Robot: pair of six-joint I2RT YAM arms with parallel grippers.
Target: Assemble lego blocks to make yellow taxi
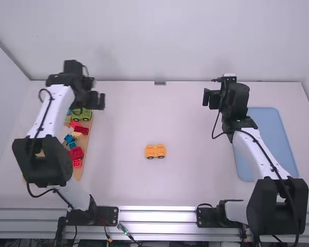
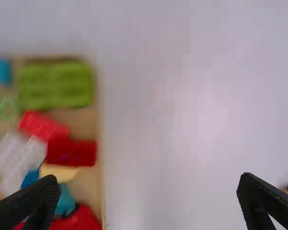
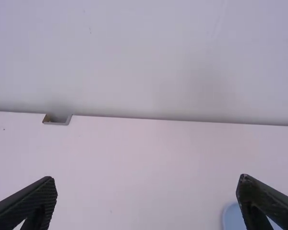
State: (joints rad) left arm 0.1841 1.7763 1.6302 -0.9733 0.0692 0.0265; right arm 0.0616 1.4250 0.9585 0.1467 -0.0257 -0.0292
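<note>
Left fingers (image 2: pixel 36 201) and right fingers (image 3: pixel 34 200) both stand apart, empty. The orange-yellow, wheeled plastic toy car (image 1: pixel 155 151) lies between them, toward the near side, long axis left-to-right; neither pair looks clearly closer.

In the high view the left arm's white link (image 1: pixel 52 110) hides much of the tan wooden tray (image 1: pixel 78 174), and the black left gripper (image 1: pixel 97 100) is blurred. The left wrist view blurs the coloured plastic blocks (image 2: pixel 55 86) and cuts off the small orange-yellow toy vehicle (image 1: pixel 155 151). In the right wrist view, a finger of the black right gripper (image 1: pixel 212 98) partly hides the pale blue tray (image 1: pixel 270 128), also cut off below
</note>
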